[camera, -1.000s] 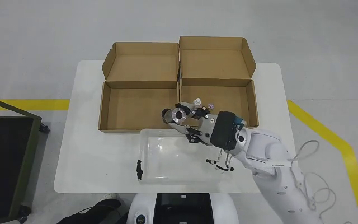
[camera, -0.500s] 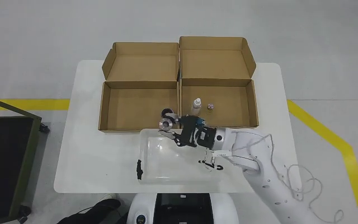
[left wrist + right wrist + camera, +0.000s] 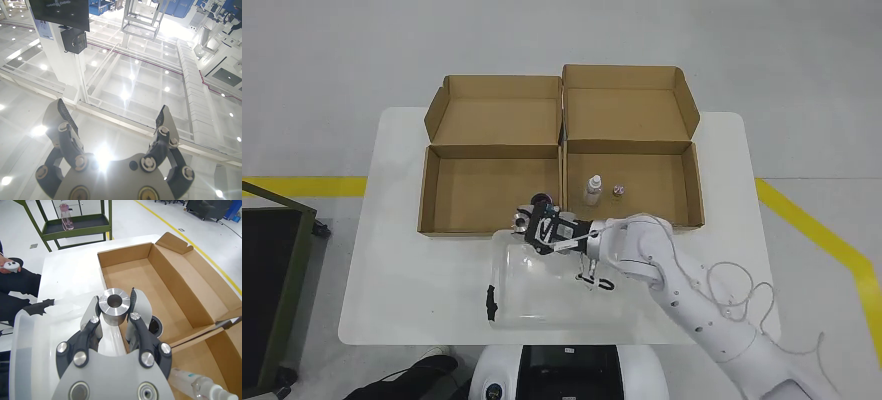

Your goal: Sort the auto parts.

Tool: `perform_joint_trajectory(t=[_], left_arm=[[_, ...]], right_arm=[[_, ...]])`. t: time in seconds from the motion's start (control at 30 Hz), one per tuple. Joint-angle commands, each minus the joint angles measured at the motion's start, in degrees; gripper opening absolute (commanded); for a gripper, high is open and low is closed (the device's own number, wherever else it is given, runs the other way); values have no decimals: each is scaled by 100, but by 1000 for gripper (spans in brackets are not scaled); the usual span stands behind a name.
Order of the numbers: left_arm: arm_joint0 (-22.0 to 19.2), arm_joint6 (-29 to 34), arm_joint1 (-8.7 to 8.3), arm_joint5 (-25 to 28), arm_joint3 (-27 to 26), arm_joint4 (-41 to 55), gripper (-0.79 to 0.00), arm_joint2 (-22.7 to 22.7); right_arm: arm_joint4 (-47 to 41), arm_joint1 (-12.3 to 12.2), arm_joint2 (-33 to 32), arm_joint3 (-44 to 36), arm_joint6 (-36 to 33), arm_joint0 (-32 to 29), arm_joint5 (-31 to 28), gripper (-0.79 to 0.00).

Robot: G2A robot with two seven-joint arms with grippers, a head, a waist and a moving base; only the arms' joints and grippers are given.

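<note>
My right gripper (image 3: 114, 297) is shut on a short steel cylinder (image 3: 114, 308) with a round bore. In the top view this gripper (image 3: 534, 224) holds the cylinder (image 3: 526, 219) over the front wall of the left cardboard box (image 3: 457, 195), beside the clear plastic bin (image 3: 542, 300). A black round part (image 3: 156, 327) lies in that box's near corner, just under the fingers. A small bottle (image 3: 593, 186) and a tiny part (image 3: 618, 189) sit in the right cardboard box (image 3: 672, 185). My left gripper (image 3: 112, 106) is open and empty, pointing at the ceiling.
Both boxes have their lids (image 3: 502, 105) folded open toward the back. A black clip (image 3: 490, 302) sits on the bin's left rim. A green cart (image 3: 272, 290) stands off the table's left side. The white table (image 3: 392, 250) is bare left of the bin.
My right gripper has carried the steel cylinder leftward, from near the right box to the left box's front wall. The arm has swung and stretched out with it.
</note>
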State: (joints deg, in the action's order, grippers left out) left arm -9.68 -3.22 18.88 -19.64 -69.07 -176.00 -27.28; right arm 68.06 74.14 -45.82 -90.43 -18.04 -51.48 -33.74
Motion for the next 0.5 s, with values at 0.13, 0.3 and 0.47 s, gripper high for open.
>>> perform_joint_trajectory(t=[0.13,0.3,0.47], left_arm=[[0,0,0,0,0,0,0,0],[0,0,0,0,0,0,0,0],[0,0,0,0,0,0,0,0]], right_arm=[[31,179,273,398,134,503,199,-785],[90,349,541,783,130,901,341,-785],[125,570,891,1289,114,1277,503,-785]])
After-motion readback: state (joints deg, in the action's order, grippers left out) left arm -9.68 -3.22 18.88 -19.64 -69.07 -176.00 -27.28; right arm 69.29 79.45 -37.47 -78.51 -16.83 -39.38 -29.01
